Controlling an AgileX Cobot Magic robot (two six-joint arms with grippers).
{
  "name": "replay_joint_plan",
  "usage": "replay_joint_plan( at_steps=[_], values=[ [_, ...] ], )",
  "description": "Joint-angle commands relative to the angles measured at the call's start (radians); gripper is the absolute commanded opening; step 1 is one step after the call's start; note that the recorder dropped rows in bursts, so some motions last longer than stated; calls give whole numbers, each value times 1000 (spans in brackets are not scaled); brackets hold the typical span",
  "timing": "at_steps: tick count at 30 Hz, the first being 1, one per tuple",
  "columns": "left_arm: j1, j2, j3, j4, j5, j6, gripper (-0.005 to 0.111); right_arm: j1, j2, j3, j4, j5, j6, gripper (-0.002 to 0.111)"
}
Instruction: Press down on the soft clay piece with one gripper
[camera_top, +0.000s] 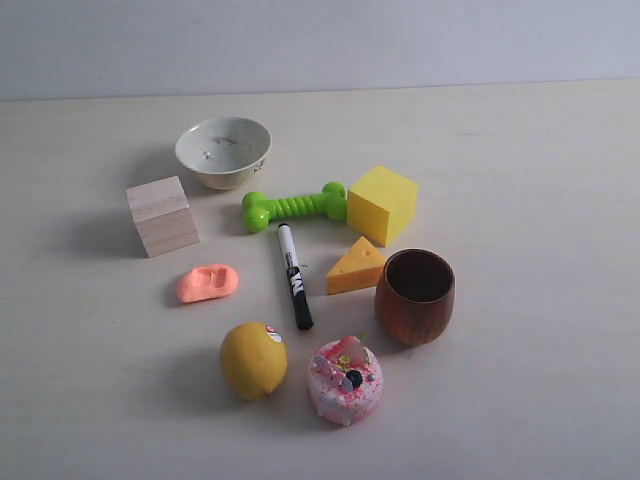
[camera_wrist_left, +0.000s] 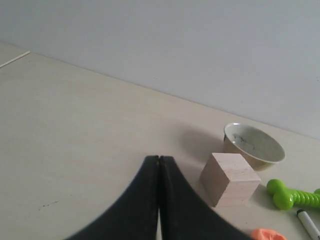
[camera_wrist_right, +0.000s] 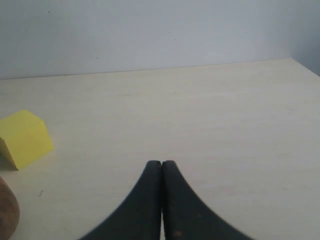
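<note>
The soft clay piece (camera_top: 208, 283) lies flattened on the table with a rectangular dent in its top, between the wooden cube and the lemon. A sliver of its salmon-orange edge (camera_wrist_left: 269, 234) shows in the left wrist view. My left gripper (camera_wrist_left: 159, 159) is shut with nothing in it, over bare table some way from the clay. My right gripper (camera_wrist_right: 161, 163) is also shut and empty, over bare table past the yellow block. Neither arm appears in the exterior view.
Around the clay stand a wooden cube (camera_top: 162, 215), a white bowl (camera_top: 223, 151), a green bone toy (camera_top: 293, 206), a yellow block (camera_top: 381, 203), a black marker (camera_top: 294, 275), a cheese wedge (camera_top: 355, 267), a brown wooden cup (camera_top: 414, 296), a lemon (camera_top: 253, 359) and a pink donut (camera_top: 344, 380).
</note>
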Motion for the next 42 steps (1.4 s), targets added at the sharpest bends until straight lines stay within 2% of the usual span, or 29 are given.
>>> replay_joint_plan(
  at_steps=[1,5,11,29,42],
  values=[
    [1,-26,7,-77,34,137,0,2,-6,5,-5,-7,-2,0],
    [-1,-39,13,-82,113,144,0,2,-6,5,-5,-7,-2,0],
    [-12,-45,53,-89,123,143,0,2,-6,5,-5,-7,-2,0],
    [-12,-45,53,-91,83,344,0,2,-6,5,-5,-7,-2,0],
    [-10,-45,53,-91,83,349,0,2,-6,5,-5,-7,-2,0]
  ],
)
